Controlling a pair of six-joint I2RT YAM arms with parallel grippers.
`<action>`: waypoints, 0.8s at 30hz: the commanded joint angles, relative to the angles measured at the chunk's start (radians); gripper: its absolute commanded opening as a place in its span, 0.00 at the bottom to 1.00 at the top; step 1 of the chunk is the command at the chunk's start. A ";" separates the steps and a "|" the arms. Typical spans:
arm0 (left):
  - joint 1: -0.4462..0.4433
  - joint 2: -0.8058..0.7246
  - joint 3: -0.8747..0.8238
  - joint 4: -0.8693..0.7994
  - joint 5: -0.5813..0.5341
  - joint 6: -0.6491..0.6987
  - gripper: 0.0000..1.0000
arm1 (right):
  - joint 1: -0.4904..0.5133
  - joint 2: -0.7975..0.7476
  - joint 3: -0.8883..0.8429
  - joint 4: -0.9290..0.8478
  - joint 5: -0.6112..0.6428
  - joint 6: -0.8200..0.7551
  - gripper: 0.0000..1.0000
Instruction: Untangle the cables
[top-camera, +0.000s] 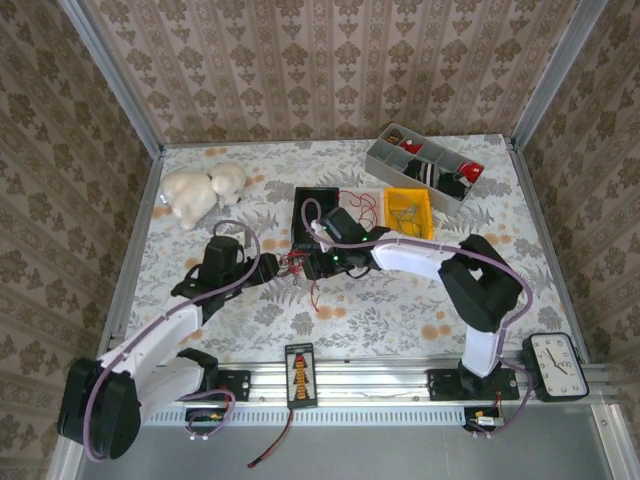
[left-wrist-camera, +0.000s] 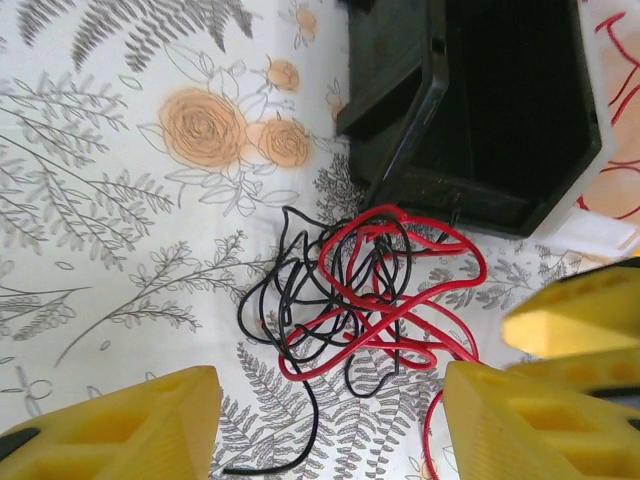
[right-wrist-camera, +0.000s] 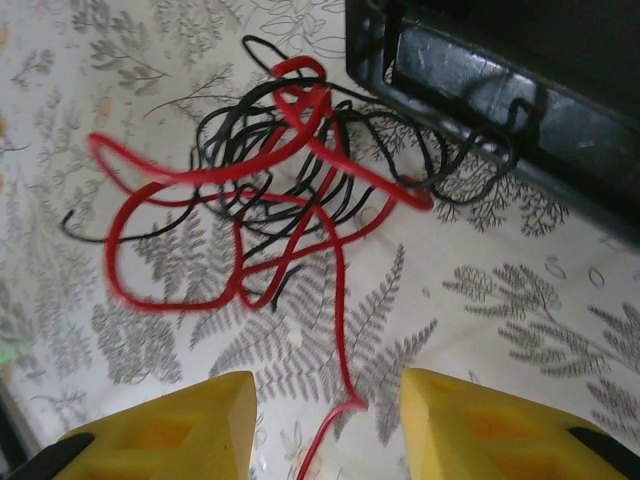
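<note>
Looking down from above, the top external view takes in the whole flower-patterned desk (top-camera: 400, 310). The tangle of thin red and black cables (top-camera: 296, 265) lies near its middle, between the left pincer (top-camera: 275, 268) and the right pincer (top-camera: 318, 265), just at the near side of a black plastic tray (top-camera: 303, 205).

That view also gives the other containers. A yellow plastic bin (top-camera: 408, 212) beside the tray holds a few thin pale wires. A grey divided box (top-camera: 420, 165) at the far right corner carries red, black and white items, too small to name. A white plush toy (top-camera: 200, 192) sits toward the far left corner.

The left wrist view brings the tangle (left-wrist-camera: 350, 300) close. Red loops cross over black ones on the cloth, and a loose black end trails toward the left pincer (left-wrist-camera: 330, 390), whose yellow fingers (left-wrist-camera: 110, 430) stand wide apart and grip nothing. The tray's wall (left-wrist-camera: 400, 120) rises just behind.

The right wrist view shows the tangle (right-wrist-camera: 270, 200) from the other side. One red strand runs down into the gap of the right pincer (right-wrist-camera: 328, 385), whose fingers (right-wrist-camera: 500, 425) are parted and hold nothing.
</note>
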 joint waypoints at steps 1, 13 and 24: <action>0.015 -0.033 -0.002 -0.063 -0.053 -0.006 0.61 | 0.003 0.073 0.053 -0.063 0.002 -0.038 0.42; 0.156 0.102 -0.024 0.112 0.119 -0.078 0.65 | 0.001 -0.009 -0.064 0.023 0.036 -0.060 0.00; 0.024 0.466 0.245 -0.057 0.173 0.169 0.57 | -0.001 -0.039 -0.127 0.023 0.032 -0.066 0.00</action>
